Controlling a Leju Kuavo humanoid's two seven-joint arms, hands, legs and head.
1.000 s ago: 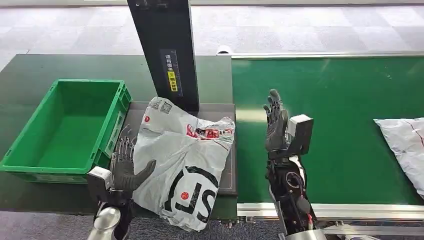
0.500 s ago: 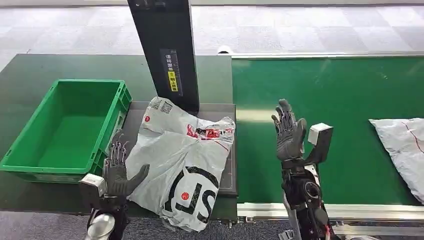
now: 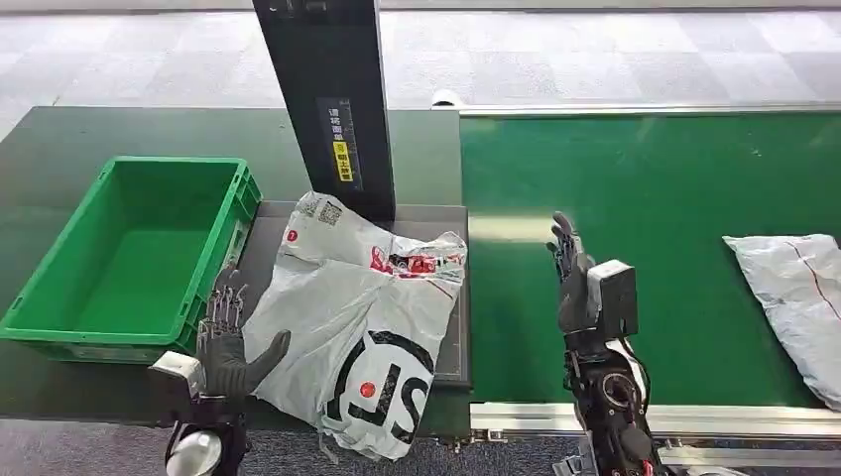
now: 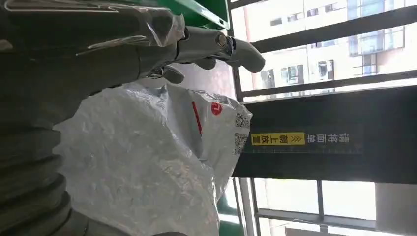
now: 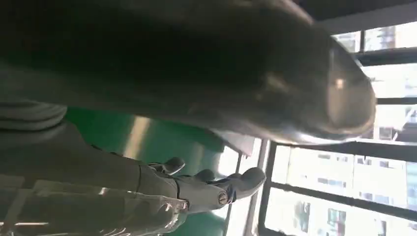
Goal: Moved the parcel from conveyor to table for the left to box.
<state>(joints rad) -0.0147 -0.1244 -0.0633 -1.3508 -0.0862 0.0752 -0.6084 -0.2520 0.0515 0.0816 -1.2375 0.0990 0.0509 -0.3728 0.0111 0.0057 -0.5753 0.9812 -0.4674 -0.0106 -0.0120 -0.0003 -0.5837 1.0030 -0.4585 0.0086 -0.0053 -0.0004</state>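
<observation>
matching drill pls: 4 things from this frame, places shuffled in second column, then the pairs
1. grey plastic courier parcel with red and black print
2. green plastic crate
3. plain grey plastic parcel
4. right hand

A. far right on the green conveyor belt
B. on the dark table, left of the printed parcel
C. raised over the belt's left part, holding nothing
D. on the dark platform beside the left hand

Pairs: 1-D, 2-B, 3-A, 4-C

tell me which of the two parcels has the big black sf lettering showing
The crumpled grey parcel on the dark table beside the green crate, next to the left robot hand. The other parcel, far right on the green conveyor belt, shows only a thin red line.
</observation>
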